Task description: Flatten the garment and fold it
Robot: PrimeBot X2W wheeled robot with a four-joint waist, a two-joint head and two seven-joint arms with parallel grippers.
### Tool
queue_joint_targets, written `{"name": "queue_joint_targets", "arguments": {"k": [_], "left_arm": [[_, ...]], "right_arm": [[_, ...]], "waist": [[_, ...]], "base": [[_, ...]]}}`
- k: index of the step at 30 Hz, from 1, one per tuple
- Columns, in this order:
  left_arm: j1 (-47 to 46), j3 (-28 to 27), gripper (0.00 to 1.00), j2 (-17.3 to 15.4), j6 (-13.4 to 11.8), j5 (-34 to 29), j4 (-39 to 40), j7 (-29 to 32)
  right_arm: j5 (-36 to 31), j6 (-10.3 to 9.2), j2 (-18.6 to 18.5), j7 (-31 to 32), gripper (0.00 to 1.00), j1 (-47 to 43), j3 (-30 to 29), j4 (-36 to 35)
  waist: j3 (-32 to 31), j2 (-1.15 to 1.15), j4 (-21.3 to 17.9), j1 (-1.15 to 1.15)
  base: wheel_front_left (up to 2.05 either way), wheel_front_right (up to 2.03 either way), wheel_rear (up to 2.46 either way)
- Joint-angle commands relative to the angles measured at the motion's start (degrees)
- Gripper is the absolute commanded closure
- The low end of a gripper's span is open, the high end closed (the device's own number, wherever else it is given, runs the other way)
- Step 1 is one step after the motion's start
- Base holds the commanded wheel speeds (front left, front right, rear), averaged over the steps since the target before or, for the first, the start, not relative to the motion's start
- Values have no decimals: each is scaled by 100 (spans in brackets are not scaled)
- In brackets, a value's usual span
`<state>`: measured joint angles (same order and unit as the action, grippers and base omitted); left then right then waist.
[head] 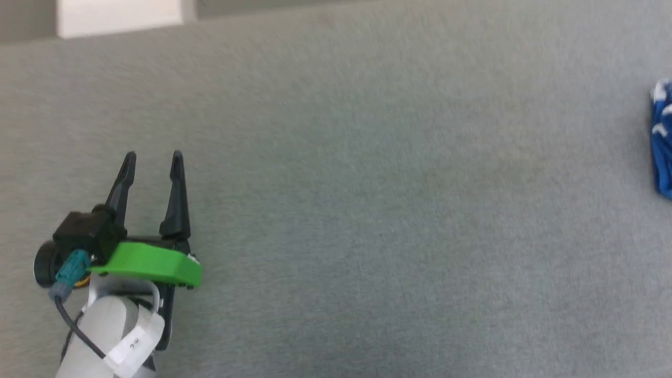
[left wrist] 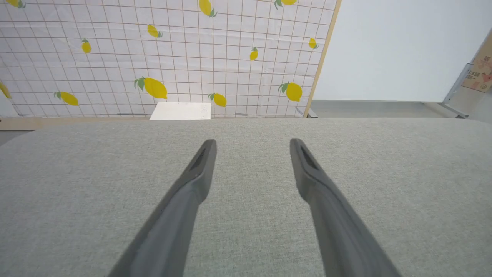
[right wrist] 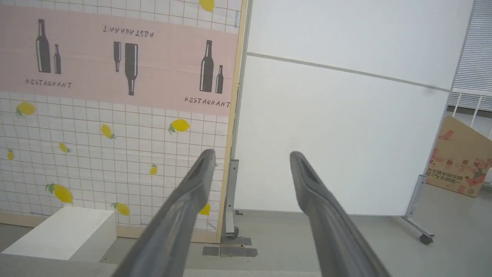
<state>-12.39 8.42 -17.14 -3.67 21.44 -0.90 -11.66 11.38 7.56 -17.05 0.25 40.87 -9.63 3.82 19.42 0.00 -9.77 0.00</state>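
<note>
Showed the garment [head: 662,142] toward the worktop's [head: 367,210] right edge. Showed the left gripper [head: 153,156] spread and empty toward its left edge; right gripper [right wrist: 251,156] likewise spread, empty.

a white box [left wrist: 180,110] stands between the grey surface [left wrist: 403,173] and a lemon-print panel [left wrist: 173,57].

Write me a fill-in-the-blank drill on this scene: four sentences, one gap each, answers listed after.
The bright blue shorts with white print lie at the head view's far ____ edge.
The left hand, over the grey fabric surface, has its fingers ____.
The white gridded backdrop is printed with yellow ____.
The pink RESTAURANT banner shows dark ____.
Missing words: right; open; lemons; bottles.
</note>
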Motion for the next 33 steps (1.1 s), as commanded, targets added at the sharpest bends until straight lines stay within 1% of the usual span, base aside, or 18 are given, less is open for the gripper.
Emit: {"name": "queue_joint_targets", "arguments": {"k": [1,7,9,14,16,21,25,33], "left_arm": [[96,-48,0,27,-41,120,-78,-72],[333,-138,0,155,-110,200,-348,-207],[432,-158,0,189,-147,202,-401,-232],[647,-212,0,278,-217,224,-454,-276],[703,-227,0,296,-221,229,-460,-287],[826,-224,0,329,-227,204,-470,-306],[910,-165,0,338,-196,163,-486,-313],[1014,76,0,346,-143,-5,-598,-319]], "right_arm": [[-37,-8,173,-212,0,-270,104,-65],[-177,-8,789,-910,0,-1224,313,-251],[-195,-8,970,-1026,0,-1553,347,-275],[-106,-8,1239,-1210,0,-2294,454,-146],[-101,-8,1297,-1245,0,-2569,543,-31],[-1,-8,1389,-1328,0,-3141,514,271],[-10,-8,1409,-1366,0,-3477,563,413],[22,-8,1415,-1335,0,-3927,463,556]], "waist": [[-878,0,548,0],[-1454,0,866,0],[-1615,0,959,0],[-1927,0,1156,0],[-2008,0,1222,0],[-2193,0,1311,0],[-2272,0,1331,0],[-2359,0,1297,0]], "base": [[0,0,0],[0,0,0],[0,0,0],[0,0,0],[0,0,0],[0,0,0],[0,0,0],[0,0,0]]}}
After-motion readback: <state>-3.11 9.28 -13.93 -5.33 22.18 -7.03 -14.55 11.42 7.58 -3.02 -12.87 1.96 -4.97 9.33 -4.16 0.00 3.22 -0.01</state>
